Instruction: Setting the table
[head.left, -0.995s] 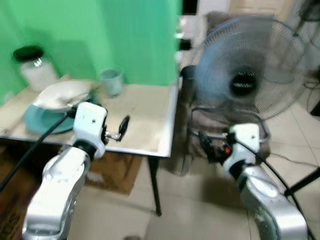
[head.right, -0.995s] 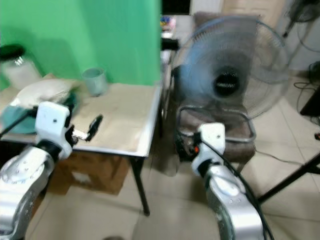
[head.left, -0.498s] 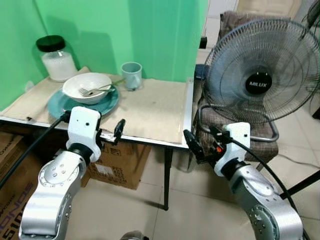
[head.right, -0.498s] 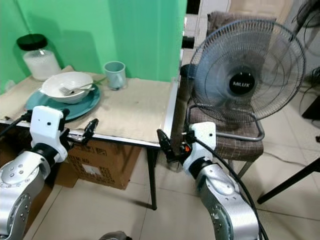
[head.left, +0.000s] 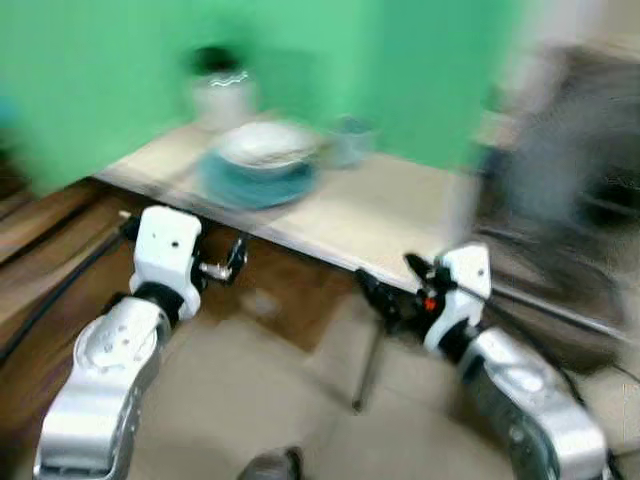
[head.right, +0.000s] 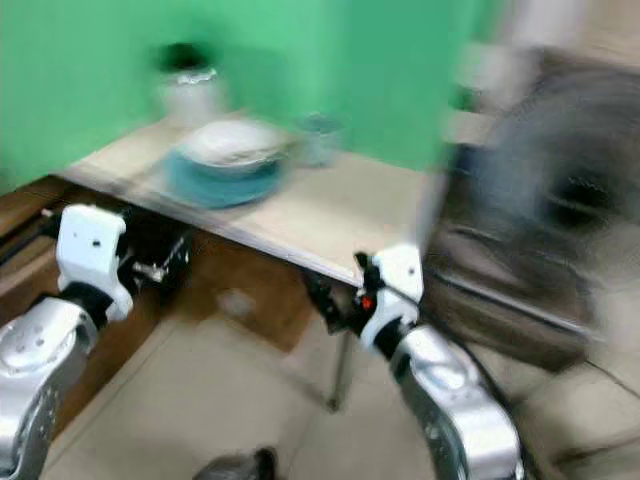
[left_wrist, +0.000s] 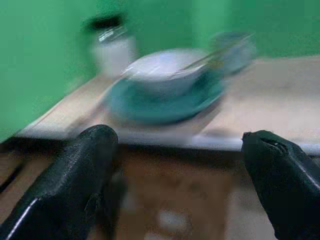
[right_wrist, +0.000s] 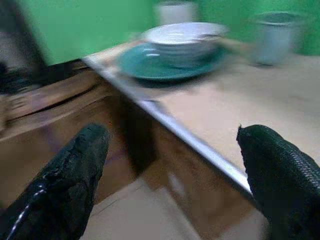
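Green wall behind worktop (head.left: 400, 215), views blurred; bowl (left_wrist: 165, 75) stacked on plate (left_wrist: 165, 102), cup (right_wrist: 272, 35) and jar (left_wrist: 112, 45) beyond both end effectors; left end effector (left_wrist: 175, 175) and right end effector (right_wrist: 175, 175) spread apart, empty, in front of worktop edge, likely approaching

White bowl (left_wrist: 162, 69), teal plate (left_wrist: 150, 102), green wall (head.left: 100, 70), beige tabletop (right_wrist: 240, 110)

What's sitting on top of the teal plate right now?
A white bowl sits on the teal plate, with what looks like a utensil handle leaning out of it. The bowl's contents and the plate's centre beneath it are hidden, and the picture is blurred.
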